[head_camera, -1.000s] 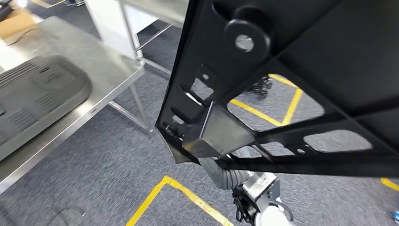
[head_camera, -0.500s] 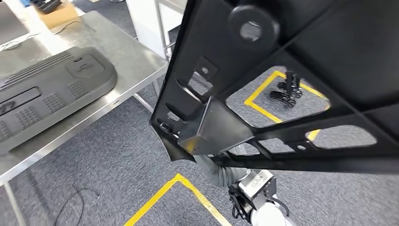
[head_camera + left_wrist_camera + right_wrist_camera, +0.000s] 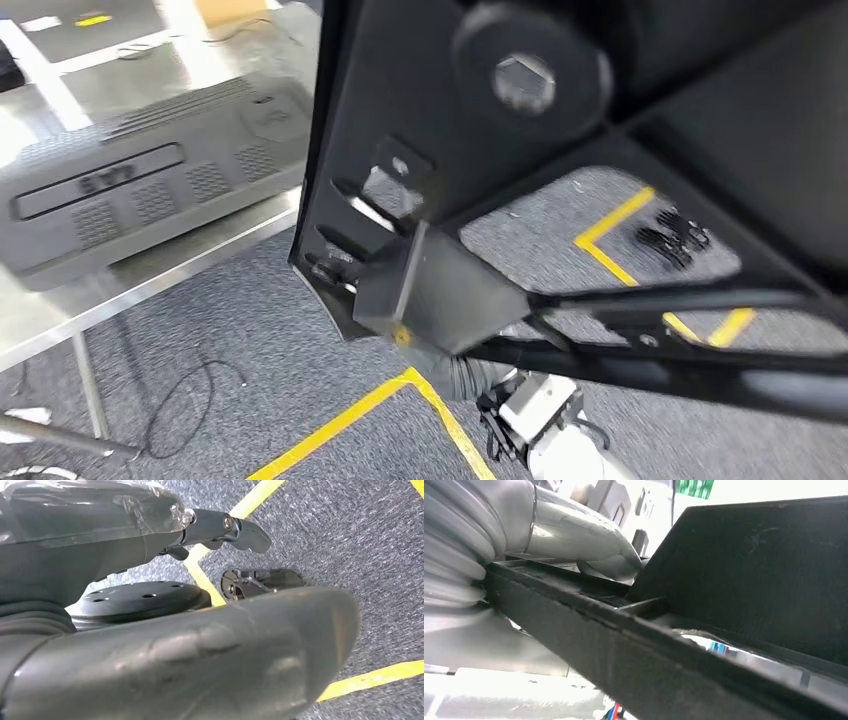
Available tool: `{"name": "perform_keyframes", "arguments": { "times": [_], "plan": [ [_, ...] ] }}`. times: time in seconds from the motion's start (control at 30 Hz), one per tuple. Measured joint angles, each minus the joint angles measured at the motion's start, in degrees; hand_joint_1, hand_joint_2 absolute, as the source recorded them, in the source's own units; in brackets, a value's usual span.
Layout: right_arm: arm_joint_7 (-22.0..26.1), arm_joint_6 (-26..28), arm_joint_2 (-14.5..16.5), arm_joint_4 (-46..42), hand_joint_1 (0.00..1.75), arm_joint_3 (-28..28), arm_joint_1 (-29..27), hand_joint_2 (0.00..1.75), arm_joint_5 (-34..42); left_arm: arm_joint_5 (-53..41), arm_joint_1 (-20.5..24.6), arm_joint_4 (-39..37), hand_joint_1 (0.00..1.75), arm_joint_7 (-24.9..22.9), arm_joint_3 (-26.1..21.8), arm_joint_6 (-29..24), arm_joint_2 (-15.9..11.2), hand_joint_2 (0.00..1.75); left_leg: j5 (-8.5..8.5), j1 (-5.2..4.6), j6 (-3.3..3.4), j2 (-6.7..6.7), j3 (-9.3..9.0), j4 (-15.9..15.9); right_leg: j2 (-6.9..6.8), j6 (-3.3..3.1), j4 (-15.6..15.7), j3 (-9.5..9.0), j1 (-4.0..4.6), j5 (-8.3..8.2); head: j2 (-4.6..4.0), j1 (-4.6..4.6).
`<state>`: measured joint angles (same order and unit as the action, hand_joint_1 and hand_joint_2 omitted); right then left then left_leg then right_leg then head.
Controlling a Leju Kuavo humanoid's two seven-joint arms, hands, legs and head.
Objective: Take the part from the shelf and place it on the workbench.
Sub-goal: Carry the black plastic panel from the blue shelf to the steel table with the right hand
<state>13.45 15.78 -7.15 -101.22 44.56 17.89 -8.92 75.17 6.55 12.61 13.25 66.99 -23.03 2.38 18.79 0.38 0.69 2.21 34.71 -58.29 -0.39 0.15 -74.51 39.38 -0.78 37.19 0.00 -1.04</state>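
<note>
A large black frame-like part [image 3: 560, 150] with cut-outs and a round boss is held up close in front of the head view, tilted. My right hand [image 3: 589, 550] grips its edge, thumb lying along the black rim [image 3: 749, 580]. In the head view the part hides that hand, and the right wrist [image 3: 540, 410] sticks out below it. The steel workbench [image 3: 60, 310] stands at the left, with a grey ribbed cover [image 3: 150, 190] lying on it. My left hand [image 3: 175, 650] hangs over the carpet with its fingers [image 3: 230, 527] stretched out, holding nothing.
Grey carpet with yellow tape lines [image 3: 340, 430] lies below. A dark cable [image 3: 190, 400] loops on the floor beside the workbench leg [image 3: 85, 385]. Small black objects [image 3: 675, 235] sit on the floor beyond the part.
The whole view has swung: the workbench and its grey cover now sit nearer and further right in the picture. The black part stays held in the same pose.
</note>
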Motion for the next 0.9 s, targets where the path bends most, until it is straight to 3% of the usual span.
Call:
{"name": "perform_keyframes", "arguments": {
  "times": [0.03, 0.07, 0.1, 0.13, 0.17, 0.23, 0.3, 0.37, 0.43, 0.5, 0.53, 0.6, 0.67, 0.73, 0.8, 0.83, 0.9],
  "plan": [
    [0.07, -0.07, 0.0, 0.01, 1.75, 0.14, 0.03, 1.75, 0.0, 0.14, 0.01, -0.01, 0.0, -0.28, 0.0, 0.1, 0.0, 0.0, 0.05, -0.04, 0.0, 0.83, -0.04, -0.08, 0.18, -0.08, -0.5, 0.65, 0.01, -0.78, 0.0, -0.21],
    [0.15, -0.13, 0.01, 0.01, 1.75, 0.27, 0.11, 1.75, 0.0, 0.28, 0.01, -0.01, 0.0, -0.58, 0.0, 0.18, 0.0, 0.0, 0.13, -0.05, -0.03, 1.7, -0.12, -0.19, 0.39, -0.21, 1.41, 0.14, 0.0, -2.67, 0.0, -0.39],
    [0.24, -0.19, 0.01, 0.01, 1.75, 0.39, 0.25, 1.75, 0.01, 0.42, 0.02, -0.01, 0.0, -0.86, 0.0, 0.25, 0.01, 0.0, 0.24, -0.03, -0.12, 2.54, -0.21, -0.3, 1.04, -0.39, 5.23, -1.31, -0.01, -5.23, 0.0, -0.6],
    [0.3, -0.26, 0.02, 0.02, 1.75, 0.53, 0.42, 1.75, 0.02, 0.5, 0.06, 0.0, 0.0, -1.08, -0.01, 0.32, 0.02, 0.0, 0.38, -0.06, -0.29, 3.29, -0.18, -0.47, 2.5, -0.59, 9.29, -2.91, -0.1, -7.22, 0.0, -0.8],
    [0.35, -0.31, 0.03, 0.03, 1.75, 0.66, 0.59, 1.75, 0.04, 0.54, 0.11, 0.01, 0.0, -1.26, -0.01, 0.37, 0.03, 0.0, 0.46, -0.04, -0.54, 4.02, -0.04, -0.66, 3.81, -0.7, 12.6, -4.19, -0.21, -8.56, 0.0, -0.89],
    [0.4, -0.41, 0.1, 0.08, 1.75, 0.91, 0.81, 1.75, 0.1, 0.58, 0.15, 0.01, 0.0, -1.52, -0.02, 0.53, 0.06, 0.0, 0.47, 0.22, -1.25, 5.22, 0.38, -0.8, 5.36, -0.92, 15.1, -5.09, -0.12, -8.96, 0.0, -0.97],
    [0.41, -0.5, 0.31, 0.11, 1.75, 1.24, 1.18, 1.75, 0.13, 0.6, 0.06, -0.01, 0.0, -1.69, -0.02, 0.65, 0.05, 0.0, 0.45, 0.52, -2.04, 6.04, 0.54, -0.78, 4.09, -1.38, 15.55, -5.38, -0.07, -9.12, 0.0, -1.03],
    [0.45, -0.58, 0.7, 0.13, 1.75, 1.58, 1.66, 1.75, 0.13, 0.69, 0.07, -0.02, 0.0, -1.87, -0.03, 0.75, 0.03, 0.0, 1.8, 0.27, -2.68, 3.72, 1.29, -2.88, 2.48, -2.04, 16.16, -5.9, -0.3, -9.25, 0.0, -0.47],
    [0.5, -0.69, 0.97, 0.18, 1.75, 1.74, 1.82, 1.75, 0.13, 0.89, 0.19, -0.02, 0.0, -2.14, -0.06, 0.93, 0.02, 0.0, 5.1, 0.16, -3.15, 0.03, 4.14, -9.11, 0.72, -2.52, 16.39, -6.25, -0.19, -9.11, 0.0, 0.57],
    [0.56, -0.83, 1.03, 0.28, 1.75, 1.93, 1.82, 1.75, 0.14, 0.99, 0.18, -0.02, 0.0, -2.45, -0.09, 1.15, 0.02, 0.0, 7.51, 0.39, -3.47, -1.4, 7.41, -15.52, -1.13, -2.76, 16.34, -6.37, 0.02, -8.84, 0.0, 1.18],
    [0.58, -0.86, 1.07, 0.34, 1.75, 2.09, 1.82, 1.75, 0.14, 1.0, 0.13, -0.02, 0.0, -2.57, -0.09, 1.22, 0.02, 0.0, 7.31, 0.47, -3.53, -1.65, 7.84, -16.34, -2.0, -2.79, 16.32, -6.45, 0.08, -8.7, 0.0, 1.35],
    [0.69, -0.9, 1.18, 0.41, 1.75, 2.35, 1.87, 1.75, 0.14, 1.0, 0.07, -0.02, 0.0, -2.68, -0.09, 1.29, 0.02, 0.0, 4.21, 0.46, -3.41, -2.39, 5.43, -11.68, -3.55, -2.68, 16.28, -6.79, 0.13, -8.35, 0.0, 1.67],
    [0.83, -0.9, 1.31, 0.42, 1.75, 2.48, 2.03, 1.75, 0.16, 1.01, 0.1, -0.02, 0.0, -2.69, -0.11, 1.3, 0.01, 0.0, 1.14, 0.05, -2.84, -4.96, 1.65, -4.07, -4.84, -2.33, 16.19, -7.24, 0.33, -7.92, 0.0, 2.11],
    [0.93, -0.9, 1.43, 0.43, 1.75, 2.62, 2.2, 1.75, 0.2, 1.02, 0.09, -0.03, 0.0, -2.7, -0.13, 1.33, 0.0, 0.0, 0.33, -0.45, -2.13, -6.36, 0.28, -0.66, -5.91, -1.81, 16.14, -7.52, 0.6, -7.57, 0.0, 2.21],
    [0.97, -0.9, 1.52, 0.44, 1.75, 2.73, 2.33, 1.75, 0.28, 1.03, -0.05, -0.04, 0.0, -2.74, -0.13, 1.41, 0.01, 0.0, 0.24, -0.51, -1.52, -5.11, 0.4, -0.36, -6.86, -1.23, 16.19, -7.76, 0.69, -7.29, 0.0, 2.0],
    [0.98, -0.91, 1.56, 0.45, 1.75, 2.78, 2.43, 1.75, 0.31, 1.05, -0.12, -0.04, 0.0, -2.76, -0.14, 1.47, 0.01, 0.0, 0.11, -0.37, -1.23, -4.45, 0.31, -0.1, -6.31, -0.91, 15.89, -7.8, 0.58, -6.92, 0.0, 1.9],
    [1.07, -0.94, 1.61, 0.49, 1.75, 2.89, 2.64, 1.75, 0.37, 1.14, -0.12, -0.04, 0.0, -2.89, -0.16, 1.57, 0.02, 0.0, -0.22, 0.0, -0.63, -3.13, 0.03, 0.39, -3.37, -0.41, 12.45, -6.43, 0.29, -4.69, 0.0, 1.42]
  ]
}}
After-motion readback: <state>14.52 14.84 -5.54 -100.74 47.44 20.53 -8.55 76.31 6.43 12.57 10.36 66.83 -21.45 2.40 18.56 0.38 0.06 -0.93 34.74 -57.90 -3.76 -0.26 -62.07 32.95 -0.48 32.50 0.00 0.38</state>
